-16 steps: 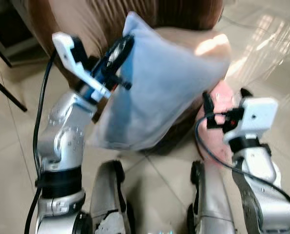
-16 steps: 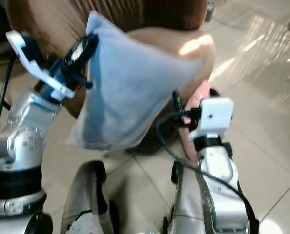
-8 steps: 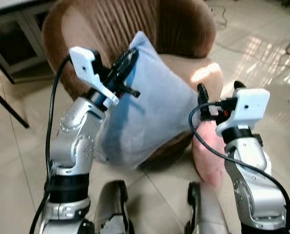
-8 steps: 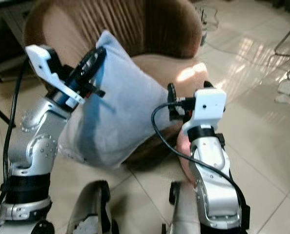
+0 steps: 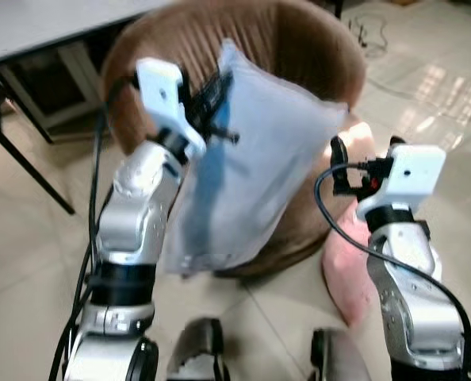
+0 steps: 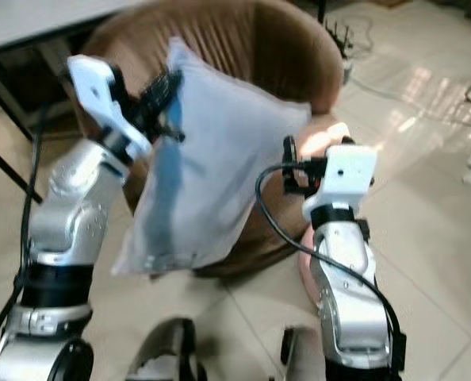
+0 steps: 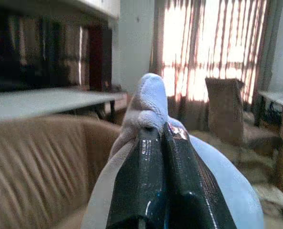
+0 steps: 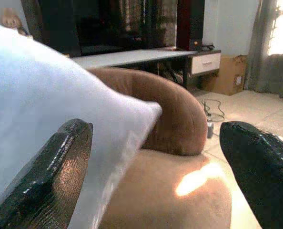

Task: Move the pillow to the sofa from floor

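Observation:
A pale blue pillow [image 5: 255, 175] hangs in the air in front of a round brown sofa chair [image 5: 299, 48]. My left gripper [image 5: 216, 95] is shut on the pillow's upper left corner [image 7: 148, 95], holding it up over the seat's front. My right gripper [image 5: 362, 151] stands open just right of the pillow, near its right corner [image 8: 146, 112], with nothing between its fingers [image 8: 60, 167]. The pillow's lower edge hangs below the seat's front.
A pink pillow [image 5: 346, 266] lies on the tiled floor against the sofa's right side, by my right arm. A grey table [image 5: 29, 32] with black legs stands at the back left. Cables [image 5: 370, 28] trail on the floor at the back right.
The view has pulled back and up. My left gripper has lifted the pillow higher and further over the sofa seat. My right gripper stays open beside it.

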Controlling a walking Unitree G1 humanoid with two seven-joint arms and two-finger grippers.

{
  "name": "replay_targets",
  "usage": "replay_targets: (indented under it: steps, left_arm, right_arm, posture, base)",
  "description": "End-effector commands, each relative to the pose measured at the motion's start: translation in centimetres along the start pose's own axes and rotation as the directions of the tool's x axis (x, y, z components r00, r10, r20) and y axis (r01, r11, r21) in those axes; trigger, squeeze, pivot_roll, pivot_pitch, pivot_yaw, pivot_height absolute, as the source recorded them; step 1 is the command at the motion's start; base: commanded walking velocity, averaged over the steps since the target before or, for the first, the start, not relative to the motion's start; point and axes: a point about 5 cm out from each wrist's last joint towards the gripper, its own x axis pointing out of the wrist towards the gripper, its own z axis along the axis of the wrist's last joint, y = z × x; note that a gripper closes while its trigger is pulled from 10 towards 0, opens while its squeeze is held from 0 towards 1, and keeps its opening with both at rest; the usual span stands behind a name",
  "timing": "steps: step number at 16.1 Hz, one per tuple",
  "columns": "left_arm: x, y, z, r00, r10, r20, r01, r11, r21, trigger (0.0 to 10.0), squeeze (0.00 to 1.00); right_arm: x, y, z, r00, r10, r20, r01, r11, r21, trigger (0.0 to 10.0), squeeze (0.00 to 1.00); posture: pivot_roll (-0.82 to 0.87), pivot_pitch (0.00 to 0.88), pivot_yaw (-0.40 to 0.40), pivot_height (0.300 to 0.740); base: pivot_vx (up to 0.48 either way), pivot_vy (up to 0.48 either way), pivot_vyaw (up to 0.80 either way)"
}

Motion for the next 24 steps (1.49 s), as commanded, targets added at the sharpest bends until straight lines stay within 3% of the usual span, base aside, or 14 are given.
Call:
replay_targets:
  steps: [1, 2, 5, 8, 18, 24]
  left_arm:
    - [0.2, 0.2, 1.0, 0.999, 0.003, 0.049, -0.004, 1.0, 0.021, 10.0, 0.0]
    - [0.1, 0.0, 0.6, 0.998, -0.047, 0.041, 0.046, 0.999, 0.017, 10.0, 0.0]
    - [-0.2, -0.2, 0.0, 0.999, -0.043, 0.03, 0.043, 0.999, 0.013, 10.0, 0.0]
    - [-0.4, 0.1, -0.3, 0.999, -0.03, 0.026, 0.03, 0.999, 0.018, 10.0, 0.0]
    - [-0.5, 0.0, -1.0, 0.999, -0.04, 0.004, 0.04, 0.998, 0.042, 10.0, 0.0]
    - [-1.1, 0.4, -1.7, 0.998, -0.05, -0.039, 0.051, 0.998, 0.039, 10.0, 0.0]
  right_arm:
    - [0.0, 0.1, 0.1, 1.0, 0.0, 0.006, 0.0, 1.0, 0.002, 10.0, 0.0]
    - [0.1, 0.0, -0.2, 1.0, -0.002, -0.006, 0.002, 1.0, 0.003, 10.0, 0.0]
    - [0.1, 0.1, -0.7, 0.999, 0.009, -0.032, -0.009, 1.0, -0.007, 10.0, 0.0]
    - [0.1, 0.2, -1.7, 0.996, 0.026, -0.08, -0.03, 0.998, -0.048, 10.0, 0.0]
    - [0.2, 0.2, -2.0, 0.997, 0.023, -0.076, -0.025, 0.999, -0.024, 10.0, 0.0]
    - [0.0, 0.4, -2.4, 0.995, 0.043, -0.089, -0.045, 0.999, -0.015, 10.0, 0.0]
  posture:
    - [-0.09, 0.0, 0.119, 0.702]
    - [-0.09, 0.0, 0.117, 0.717]
    - [-0.09, 0.0, 0.113, 0.74]
    - [-0.08, 0.0, 0.102, 0.74]
    - [-0.08, 0.0, 0.105, 0.74]
    - [-0.07, 0.0, 0.097, 0.74]
  base:
    - [0.0, 0.0, 0.0]
    - [0.292, 0.0, 0.0]
    - [0.307, 0.0, 0.0]
    - [0.364, 0.0, 0.0]
    - [0.412, 0.0, 0.0]
    - [0.0, 0.0, 0.0]
